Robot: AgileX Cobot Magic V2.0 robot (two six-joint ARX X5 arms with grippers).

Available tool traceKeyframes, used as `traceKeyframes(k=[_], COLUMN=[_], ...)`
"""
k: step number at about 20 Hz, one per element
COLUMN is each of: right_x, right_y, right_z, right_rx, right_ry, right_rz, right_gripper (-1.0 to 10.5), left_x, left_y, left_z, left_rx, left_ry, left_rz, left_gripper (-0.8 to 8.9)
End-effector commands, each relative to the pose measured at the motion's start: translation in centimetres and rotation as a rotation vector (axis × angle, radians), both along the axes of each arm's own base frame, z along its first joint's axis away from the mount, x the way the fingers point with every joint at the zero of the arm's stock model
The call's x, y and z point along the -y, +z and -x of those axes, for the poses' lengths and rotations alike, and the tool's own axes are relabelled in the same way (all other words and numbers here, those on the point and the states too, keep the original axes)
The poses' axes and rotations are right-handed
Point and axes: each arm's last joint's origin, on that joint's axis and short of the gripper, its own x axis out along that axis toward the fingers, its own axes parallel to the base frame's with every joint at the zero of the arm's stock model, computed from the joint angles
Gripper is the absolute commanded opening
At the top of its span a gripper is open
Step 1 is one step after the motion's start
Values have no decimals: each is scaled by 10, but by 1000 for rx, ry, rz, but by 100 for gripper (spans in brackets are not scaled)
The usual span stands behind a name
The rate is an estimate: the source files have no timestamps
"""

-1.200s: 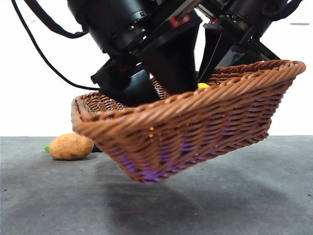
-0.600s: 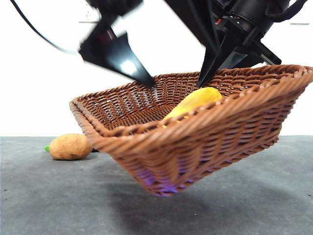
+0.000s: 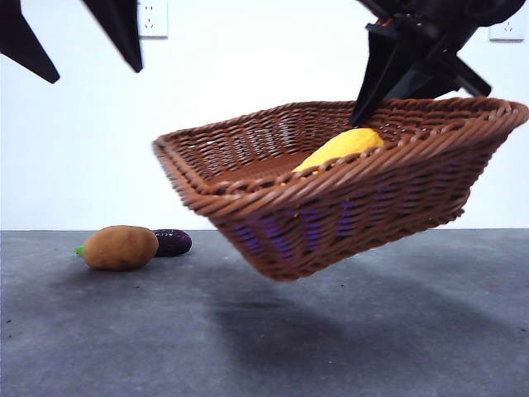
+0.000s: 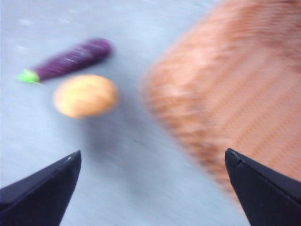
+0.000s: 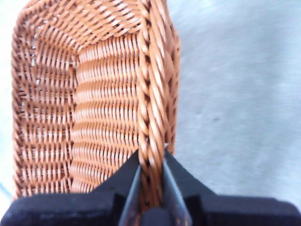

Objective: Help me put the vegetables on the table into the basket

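The basket (image 3: 347,194) is a shallow rectangular tray of reddish-brown woven wicker, with flared sides and a thick braided rim. It hangs tilted in the air, clear of the table (image 3: 264,331), its lowest corner casting a soft shadow on the surface below. Inside it, against the near side, lies the yellow vegetable (image 3: 340,149), an oblong form of bright yellow, partly hidden behind the near rim.

The right gripper (image 5: 151,162) has its two black jaws closed together on the braided rim (image 5: 151,94) of the basket; the wrist view shows the plaited strands pinched between them, with the ribbed weave of the basket floor to one side and grey table to the other. In the front view this gripper (image 3: 364,112) descends from the upper right as a dark angular mass meeting the far rim.

The left gripper (image 4: 150,169) has its jaws spread wide apart, with nothing between them. It hangs above the table; in the front view its two pointed black tips (image 3: 124,37) show at the upper left corner.

On the dark grey, matte, faintly speckled table, well apart from the basket, lie the potato (image 3: 121,247), a dull orange-brown oval with a rough skin, and just behind it the eggplant (image 3: 171,241), slim, glossy, dark purple, with a green stem (image 4: 28,76). The left wrist view is blurred.
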Motion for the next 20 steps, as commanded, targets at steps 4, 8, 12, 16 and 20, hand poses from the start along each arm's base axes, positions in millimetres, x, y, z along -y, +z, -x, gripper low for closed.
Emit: traceKeyframes(k=[4, 8, 12, 16, 20], right_x=[12, 15, 17, 19, 24], right_y=[8, 14, 16, 19, 19], right_z=[8, 13, 18, 19, 17], right_rx=[-10, 32, 46, 75, 91], right_ry=[-46, -48, -9, 11, 15], right_rz=[4, 30, 55, 59, 64], right_gripper=[-10, -11, -10, -10, -10], left_x=[-51, -66, -64, -67, -68], left_y=[-12, -35, -54, -78, -110], left_z=[-71, -122, -161, -184, -197], left_rx=[54, -41, -80, -152, -211], left_ry=[-153, -269, -453, -497, -517], left_rz=[-154, -51, -82, -112, -128], left_gripper=[534, 534, 534, 534, 534])
